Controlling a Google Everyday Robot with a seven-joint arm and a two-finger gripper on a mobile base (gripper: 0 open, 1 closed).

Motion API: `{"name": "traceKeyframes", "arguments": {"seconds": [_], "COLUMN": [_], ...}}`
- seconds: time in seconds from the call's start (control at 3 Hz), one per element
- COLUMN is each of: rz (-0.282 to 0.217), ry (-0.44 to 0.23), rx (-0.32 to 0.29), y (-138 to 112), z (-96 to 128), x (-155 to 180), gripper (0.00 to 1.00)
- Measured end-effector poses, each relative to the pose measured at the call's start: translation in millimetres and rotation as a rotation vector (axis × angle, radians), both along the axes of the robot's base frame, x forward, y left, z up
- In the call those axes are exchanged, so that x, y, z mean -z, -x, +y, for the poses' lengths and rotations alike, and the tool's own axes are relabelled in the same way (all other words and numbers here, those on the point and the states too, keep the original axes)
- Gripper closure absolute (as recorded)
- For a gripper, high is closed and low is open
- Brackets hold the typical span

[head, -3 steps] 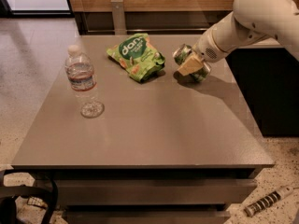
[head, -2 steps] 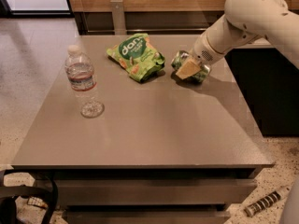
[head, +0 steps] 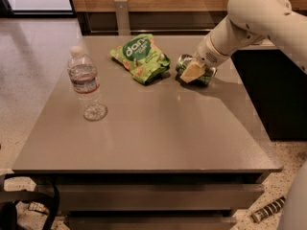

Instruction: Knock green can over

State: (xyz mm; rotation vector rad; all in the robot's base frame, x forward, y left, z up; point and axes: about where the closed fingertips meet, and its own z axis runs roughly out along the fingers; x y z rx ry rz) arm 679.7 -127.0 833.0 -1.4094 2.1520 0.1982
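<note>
Although the gripper (head: pixel 192 72) rests right against the green can (head: pixel 183 63) and covers its middle, I cannot tell whether it is open or closed. Only the can's two ends show; it appears to lie tipped on its side on the table (head: pixel 158 138), just right of the snack bag (head: pixel 140 57). Well to the left of the bag stands a water bottle (head: pixel 85 83), upright, while the arm (head: pixel 254 13) is cut off at the frame's right edge.

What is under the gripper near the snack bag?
The green can, apparently tipped on its side on the table. The gripper covers the can's middle, so that part is hidden.
</note>
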Motion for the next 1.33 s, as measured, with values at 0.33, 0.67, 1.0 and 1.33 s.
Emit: {"name": "traceKeyframes", "arguments": {"seconds": [0.33,0.67,1.0,1.33], "rz": [0.0,0.003,0.006,0.009], "ry": [0.0,0.0,0.0,0.0], "rx": [0.0,-0.003,-0.005,-0.008], "y": [0.0,0.1,0.1,0.2], "z": [0.0,1.5,3.1,4.6], "x": [-1.7,0.0,1.7,3.5], "gripper": [0.82,0.59,0.36,0.12]}}
